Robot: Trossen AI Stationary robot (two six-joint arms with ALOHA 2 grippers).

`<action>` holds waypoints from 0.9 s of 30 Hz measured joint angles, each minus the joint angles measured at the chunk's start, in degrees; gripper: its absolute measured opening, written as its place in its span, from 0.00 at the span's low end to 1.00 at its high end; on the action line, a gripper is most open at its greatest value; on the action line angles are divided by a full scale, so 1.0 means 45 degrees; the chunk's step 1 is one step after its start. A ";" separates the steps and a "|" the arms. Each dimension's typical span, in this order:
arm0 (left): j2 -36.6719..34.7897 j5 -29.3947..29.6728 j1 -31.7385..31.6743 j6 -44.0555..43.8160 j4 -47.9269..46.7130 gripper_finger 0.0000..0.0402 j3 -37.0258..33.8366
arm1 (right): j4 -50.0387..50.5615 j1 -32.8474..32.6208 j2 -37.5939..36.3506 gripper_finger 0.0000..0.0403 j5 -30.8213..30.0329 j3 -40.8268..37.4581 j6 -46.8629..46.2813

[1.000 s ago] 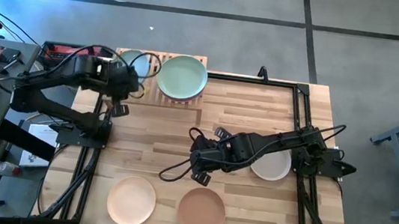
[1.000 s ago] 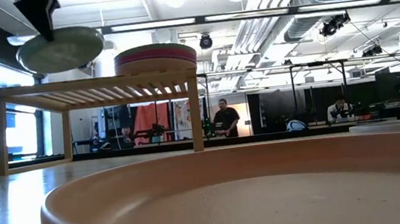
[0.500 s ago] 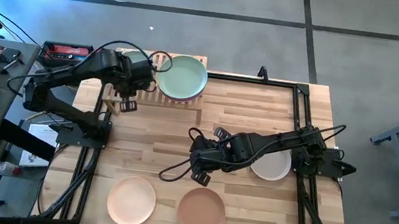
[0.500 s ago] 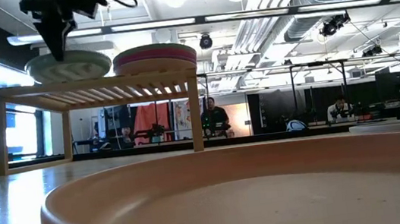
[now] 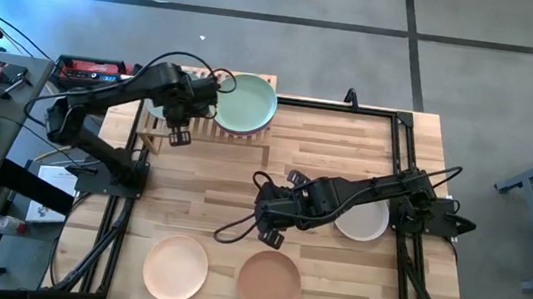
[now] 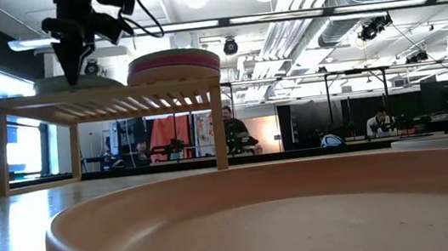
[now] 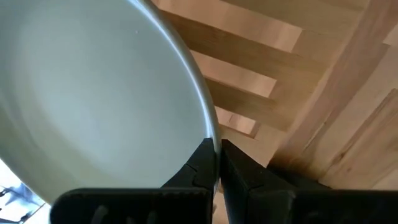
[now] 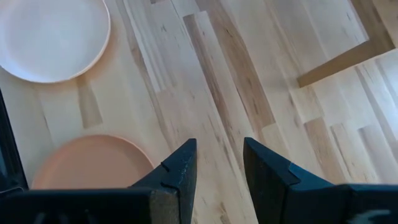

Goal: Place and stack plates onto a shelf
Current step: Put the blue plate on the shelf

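My left gripper is over the left half of the light-wood shelf, shut on a grey-teal plate. In the high view the arm hides that plate. Beside it on the shelf's right half stands a stack of plates with a mint green plate on top. My right gripper hangs open over the middle of the table and touches nothing. A peach plate and a brown plate lie flat near the table's near edge. A cream plate lies partly under the right arm. My left gripper pinches the grey-teal plate's rim between its two fingers, one on the plate's inner side and one outside. The fingers come from above, pointing down. The plate is level and seems to lie on the shelf's slats.
The shelf stands at the table's far edge on legs. A black frame runs along the table's right side. Bare tabletop lies between the shelf and the near plates. People stand far off in the room.
My left gripper has moved toward the table's right and down, staying shut on the grey-teal plate. The plate, held tilted above the shelf's left end a second ago, has come down level onto the shelf top beside the stack. The right arm has kept still.
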State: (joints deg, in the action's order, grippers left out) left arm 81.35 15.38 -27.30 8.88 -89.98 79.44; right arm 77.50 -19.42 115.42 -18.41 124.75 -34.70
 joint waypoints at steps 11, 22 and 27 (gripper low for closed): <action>0.0554 0.0014 -0.0040 -0.0175 0.0000 0.01 0.0000 | -0.0030 0.0010 0.0000 0.27 0.0295 0.0000 -0.0141; 0.0847 0.0039 -0.0040 -0.0720 -0.0005 0.07 0.0010 | -0.0040 0.0010 0.0000 0.27 0.0367 0.0000 -0.0254; 0.0847 0.0043 -0.0040 -0.0748 0.0000 0.16 0.0010 | -0.0040 0.0010 0.0000 0.27 0.0379 0.0000 -0.0194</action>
State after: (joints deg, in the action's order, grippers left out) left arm 85.17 15.57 -27.49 5.51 -89.97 79.48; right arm 77.32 -19.38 115.42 -16.71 124.75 -35.57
